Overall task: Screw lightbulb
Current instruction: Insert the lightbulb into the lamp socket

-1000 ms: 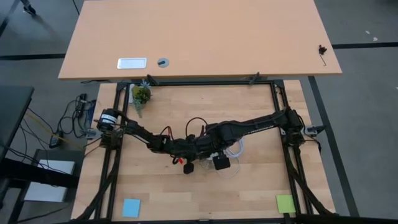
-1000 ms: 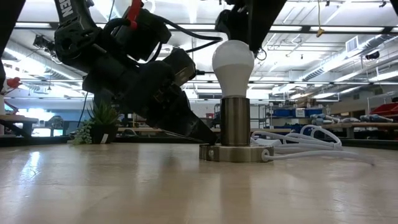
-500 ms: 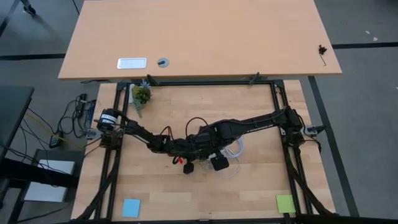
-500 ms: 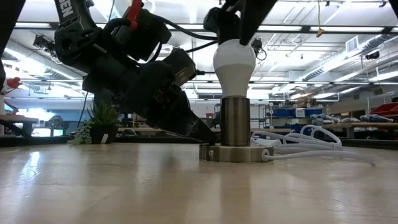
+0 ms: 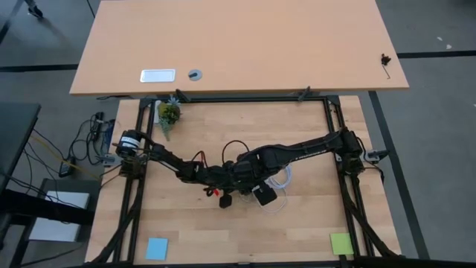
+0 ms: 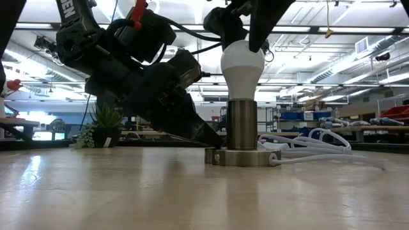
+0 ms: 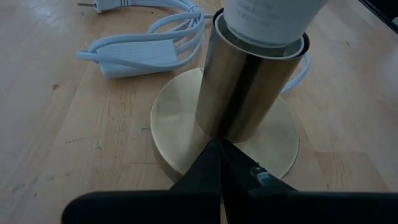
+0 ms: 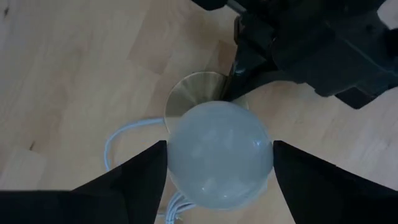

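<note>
Working left to right: I have the left claw (image 6: 208,139) pinched together, its tip pressed down on the brass base plate (image 7: 180,118) of the lamp socket (image 6: 242,124), pinning it to the bench (image 6: 128,191). The lightbulb (image 6: 242,67) stands upright in the socket's mouth, and my right claw (image 8: 217,165) straddles its head from above, fingers (image 8: 134,180) apart on either side; I cannot tell if they touch the glass. I judge this the turning step: next I need a firm pinch and a twist. The coiled white cable (image 6: 313,144) lies just right of the base, and the potted plant (image 5: 169,114) stands well clear.
</note>
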